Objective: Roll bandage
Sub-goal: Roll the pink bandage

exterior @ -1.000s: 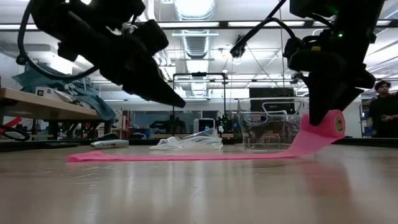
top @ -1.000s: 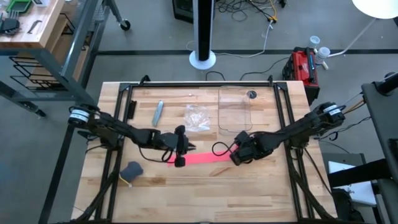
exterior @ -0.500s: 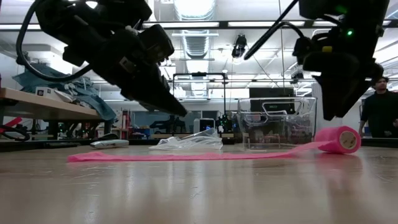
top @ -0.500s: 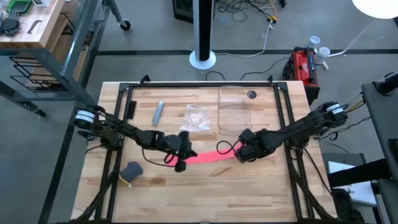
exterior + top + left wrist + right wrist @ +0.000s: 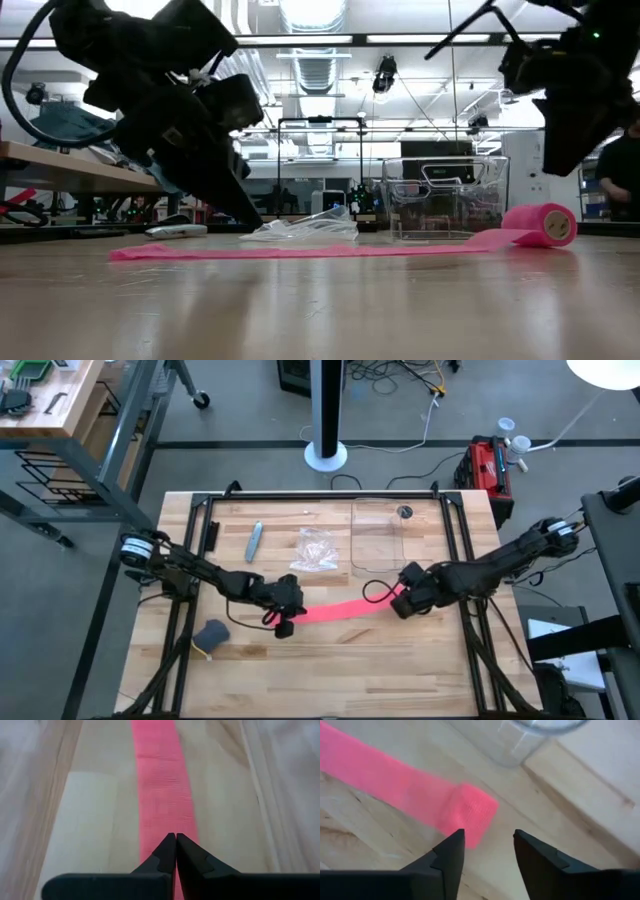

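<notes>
The pink bandage lies flat on the table as a long strip (image 5: 340,608) (image 5: 300,251). Its right end is wound into a small roll (image 5: 545,225) (image 5: 475,812) that rests on its side on the wood. My left gripper (image 5: 292,610) (image 5: 175,837) is shut, with its tips over the strip near the strip's left end, pointing along it. My right gripper (image 5: 402,602) (image 5: 489,832) is open and empty. It stands just right of and above the roll, which shows ahead of its fingers. My left gripper's shut fingertips (image 5: 170,845) stand on or just above the strip near its left end (image 5: 162,815), slanting down from the table's left and pointing along it. I cannot tell whether they touch it. The strip lies flat on the table.
A clear plastic box (image 5: 377,535) stands behind the roll, with a black cable loop (image 5: 375,592) beside it. A crinkled clear bag (image 5: 315,547) and a grey-blue tool (image 5: 253,540) lie farther back. A dark grey-blue lump (image 5: 212,632) lies at the near left.
My right gripper has set the roll down on the table, let go of it, and drawn back up and toward the table's right edge. The roll's end of the strip, lifted before, now lies flat. My left gripper has come down toward the strip's left end.
</notes>
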You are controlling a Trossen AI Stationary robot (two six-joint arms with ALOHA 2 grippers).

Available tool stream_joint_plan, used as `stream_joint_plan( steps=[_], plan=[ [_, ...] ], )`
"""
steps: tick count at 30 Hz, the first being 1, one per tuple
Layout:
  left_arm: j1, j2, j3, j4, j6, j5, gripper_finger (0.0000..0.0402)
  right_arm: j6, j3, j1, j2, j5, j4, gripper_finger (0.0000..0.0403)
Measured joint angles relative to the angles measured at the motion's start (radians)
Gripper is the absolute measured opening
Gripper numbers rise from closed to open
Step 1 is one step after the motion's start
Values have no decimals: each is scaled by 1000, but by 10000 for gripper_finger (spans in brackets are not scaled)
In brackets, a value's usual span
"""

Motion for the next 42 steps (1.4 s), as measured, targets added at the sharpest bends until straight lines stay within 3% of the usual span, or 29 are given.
stream_joint_plan(
  steps=[10, 16, 22, 42],
  plan=[
    [-6, 0, -1, -51, -4, 37, 1, 65, -140, 19, 0, -35, 148, 52],
    [-16, -2, -43, -82, -110, 52, 2, 66, -182, 18, 0, -5, 197, 6],
    [-15, -3, -37, -92, -111, 50, 3, 62, -225, 18, 16, 7, 300, 1],
    [-19, -35, -40, -136, -166, 52, 2, 33, -223, 16, 57, 49, 374, 0]
  ],
)
